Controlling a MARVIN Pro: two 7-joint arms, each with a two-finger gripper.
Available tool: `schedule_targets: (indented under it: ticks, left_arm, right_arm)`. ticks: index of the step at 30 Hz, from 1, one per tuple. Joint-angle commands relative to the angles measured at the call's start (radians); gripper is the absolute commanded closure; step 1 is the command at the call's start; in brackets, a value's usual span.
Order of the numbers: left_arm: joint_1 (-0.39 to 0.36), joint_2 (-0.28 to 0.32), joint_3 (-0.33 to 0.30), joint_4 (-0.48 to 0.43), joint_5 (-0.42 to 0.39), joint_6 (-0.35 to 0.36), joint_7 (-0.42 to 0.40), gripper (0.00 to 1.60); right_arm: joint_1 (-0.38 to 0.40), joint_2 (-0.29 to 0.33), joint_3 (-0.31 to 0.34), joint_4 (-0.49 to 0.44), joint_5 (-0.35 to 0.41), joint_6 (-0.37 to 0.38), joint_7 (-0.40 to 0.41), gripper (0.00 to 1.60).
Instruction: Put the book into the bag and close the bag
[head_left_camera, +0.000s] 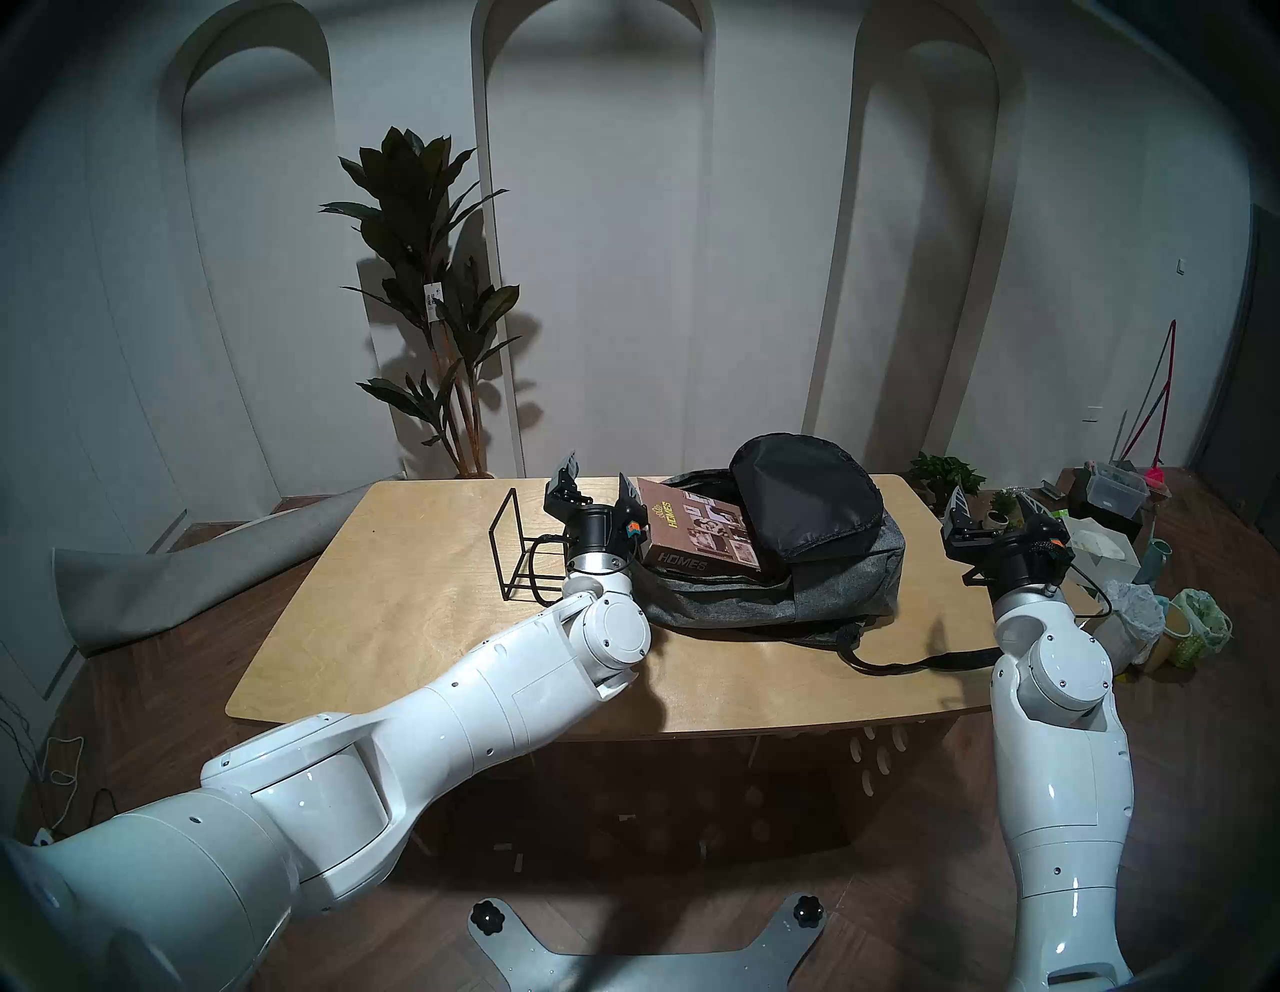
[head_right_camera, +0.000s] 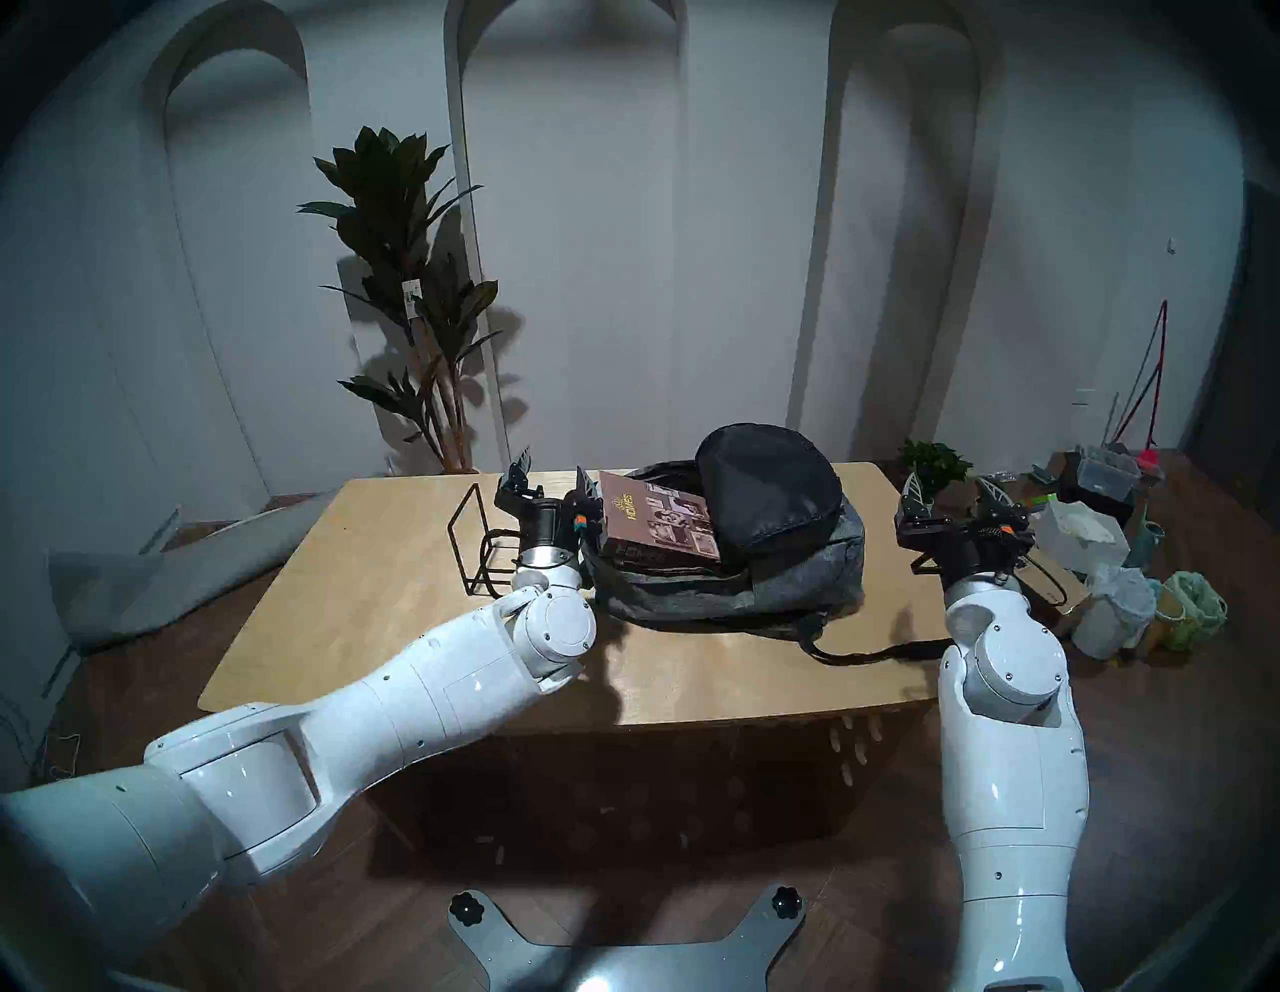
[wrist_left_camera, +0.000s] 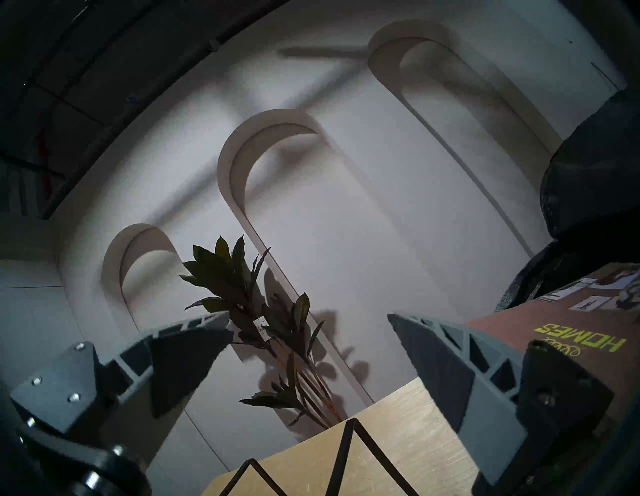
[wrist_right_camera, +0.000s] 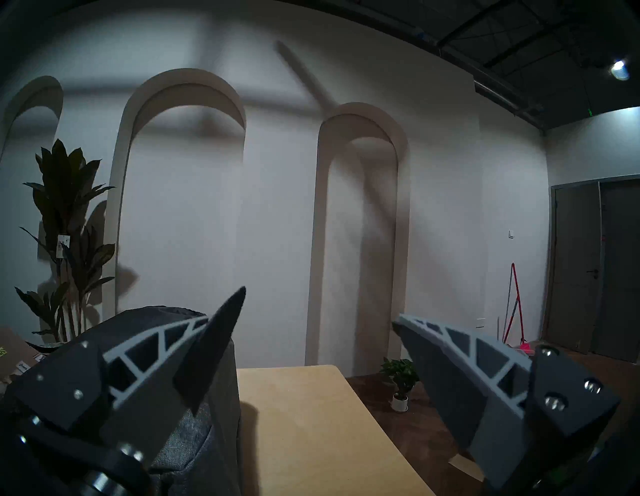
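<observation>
You see the bag (head_left_camera: 817, 582) lying on the bench (head_left_camera: 415, 623) with its black-lined flap (head_left_camera: 803, 499) thrown up and its mouth wide. The book (head_left_camera: 699, 533) sits tilted, its far end in the opening under the flap, its near end sticking out. Your left gripper (head_left_camera: 601, 488) is spread open just beside the book's edge, holding nothing. Your right gripper (head_left_camera: 992, 511) hangs open, well apart from the bag.

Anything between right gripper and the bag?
Nothing: only bare table separates the open right gripper from the bag in the head view; right wrist view agrees.
</observation>
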Motion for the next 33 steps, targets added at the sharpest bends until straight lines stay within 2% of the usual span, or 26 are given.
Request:
schedule_targets:
  ticks: [1, 11, 21, 29, 33]
  left_arm:
    - [-0.055, -0.044, -0.005, 0.021, 0.0, -0.056, -0.031, 0.0]
    - [-0.059, -0.108, -0.007, 0.062, -0.008, -0.094, -0.062, 0.0]
    - [-0.065, -0.147, -0.016, 0.125, 0.005, -0.117, -0.04, 0.0]
    - [-0.066, -0.096, -0.027, 0.05, 0.023, -0.113, -0.009, 0.0]
    - [-0.057, -0.07, -0.029, 0.027, 0.016, -0.097, -0.026, 0.0]
  right_arm:
    - [0.006, -0.002, 0.003, -0.037, -0.009, 0.003, -0.017, 0.0]
    - [0.003, -0.007, 0.006, -0.045, -0.025, 0.008, -0.036, 0.0]
    - [0.004, -0.004, 0.02, -0.036, -0.023, 0.017, -0.035, 0.0]
    - [0.011, -0.001, 0.019, -0.021, -0.018, 0.02, -0.028, 0.0]
    - [0.019, -0.001, 0.014, -0.013, -0.013, 0.017, -0.019, 0.0]
